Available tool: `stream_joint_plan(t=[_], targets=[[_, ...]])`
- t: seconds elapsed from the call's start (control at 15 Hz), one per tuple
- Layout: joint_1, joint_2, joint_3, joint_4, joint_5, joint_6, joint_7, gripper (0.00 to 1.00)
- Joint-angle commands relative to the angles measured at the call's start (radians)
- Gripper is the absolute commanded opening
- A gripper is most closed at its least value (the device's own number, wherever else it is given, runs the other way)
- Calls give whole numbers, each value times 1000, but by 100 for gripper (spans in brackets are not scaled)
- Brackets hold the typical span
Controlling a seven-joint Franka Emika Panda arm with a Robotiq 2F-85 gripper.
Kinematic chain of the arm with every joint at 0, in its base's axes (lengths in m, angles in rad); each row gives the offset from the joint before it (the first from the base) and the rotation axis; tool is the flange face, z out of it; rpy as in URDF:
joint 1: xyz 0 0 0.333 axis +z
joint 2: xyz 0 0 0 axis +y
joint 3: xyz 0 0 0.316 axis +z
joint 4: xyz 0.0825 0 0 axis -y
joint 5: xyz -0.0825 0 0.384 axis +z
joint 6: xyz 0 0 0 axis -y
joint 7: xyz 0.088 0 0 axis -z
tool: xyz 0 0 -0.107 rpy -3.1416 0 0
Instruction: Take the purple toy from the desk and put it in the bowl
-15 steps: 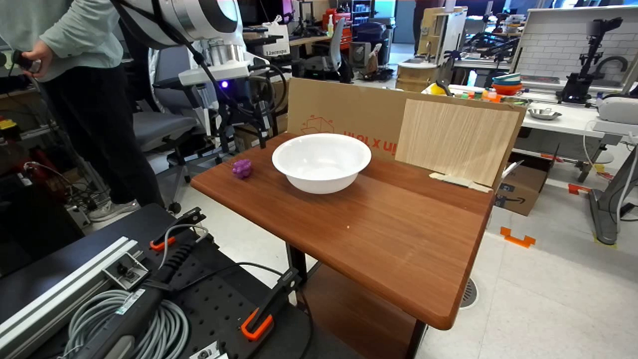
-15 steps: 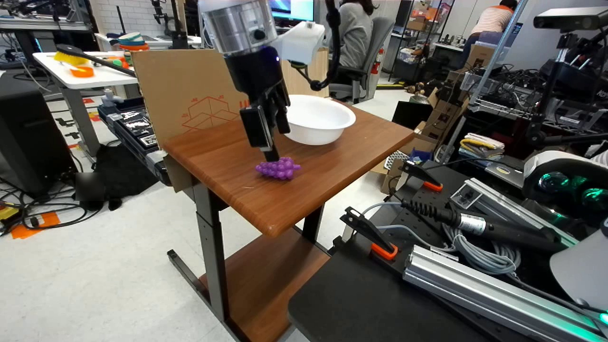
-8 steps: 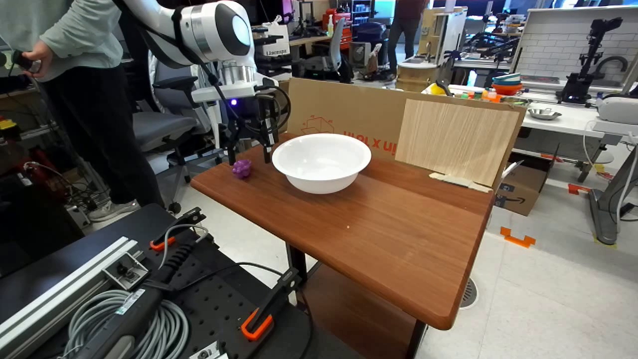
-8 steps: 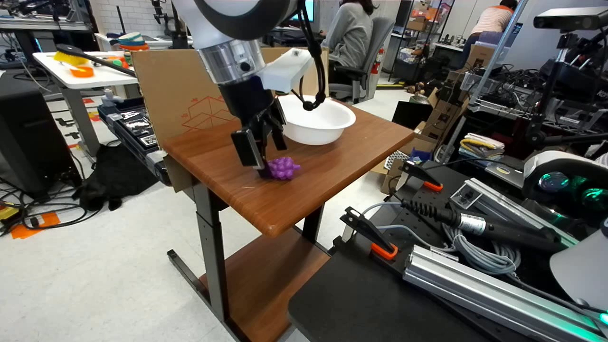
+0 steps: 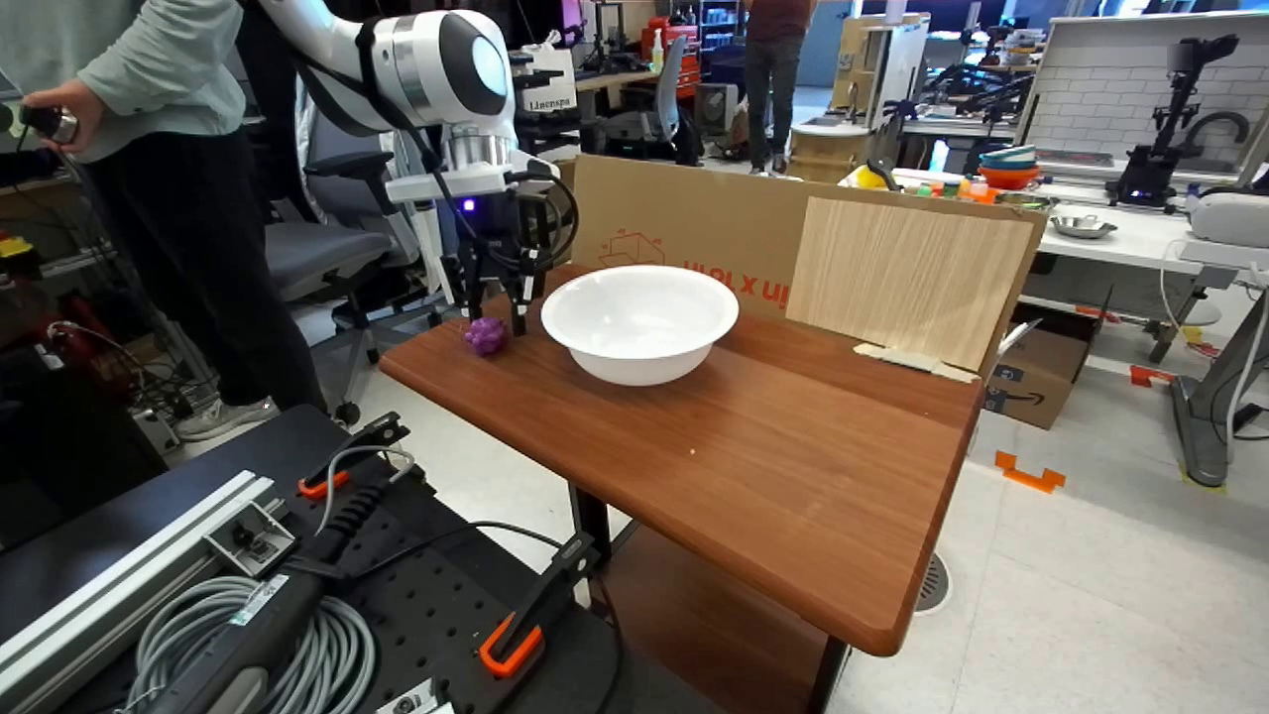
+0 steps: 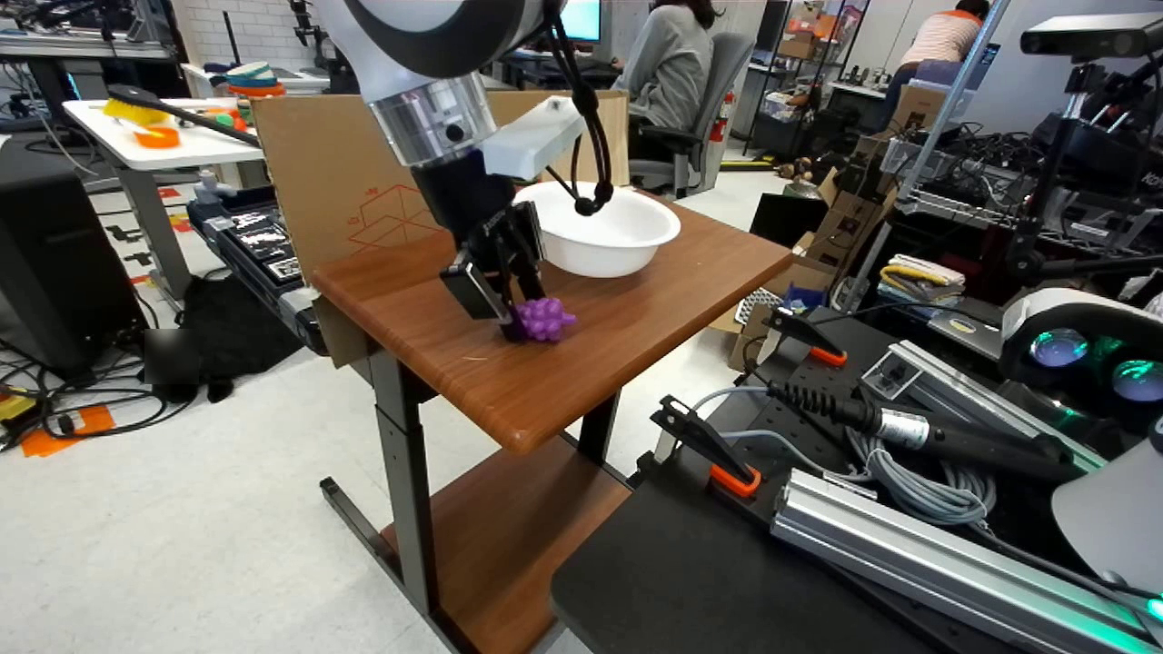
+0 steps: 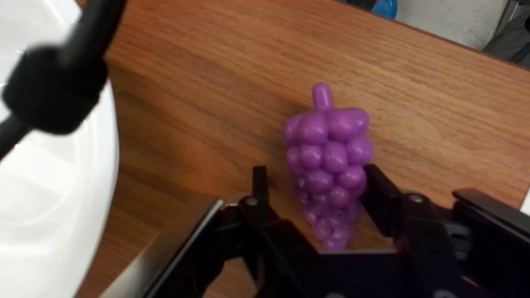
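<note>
The purple toy (image 7: 329,161), a knobbly bunch of grapes with a short stem, lies on the reddish-brown desk (image 5: 773,436) near its end. My gripper (image 7: 315,171) is down around its narrower half, one finger to each side. In the wrist view the right finger (image 7: 383,203) meets the grapes, while a strip of wood shows between the left finger (image 7: 260,182) and the toy. The jaws are partly closed but do not grip it. Close beside stands the white bowl (image 5: 639,347), whose rim (image 7: 108,174) fills the left of the wrist view; its visible inside holds nothing.
A cardboard panel (image 5: 694,208) rises along the desk's far edge, with a pale plywood board (image 5: 912,278) leaning on it. Beside the desk is a black bench (image 6: 654,563) carrying clamps, coiled cable and a metal rail. Someone stands behind the arm.
My gripper has come down from above the toy to around it, and its fingers have drawn closer together. The toy has shifted very slightly toward the bowl. The bowl has not moved.
</note>
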Motion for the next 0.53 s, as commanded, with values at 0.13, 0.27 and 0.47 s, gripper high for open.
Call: stream_joint_plan(t=[0.13, 0.27, 0.47], targets=[[10, -1, -17, 22, 35, -58, 51, 13], [-6, -53, 9, -20, 62, -46, 17, 13], [-18, -195, 33, -109, 78, -60, -35, 13]])
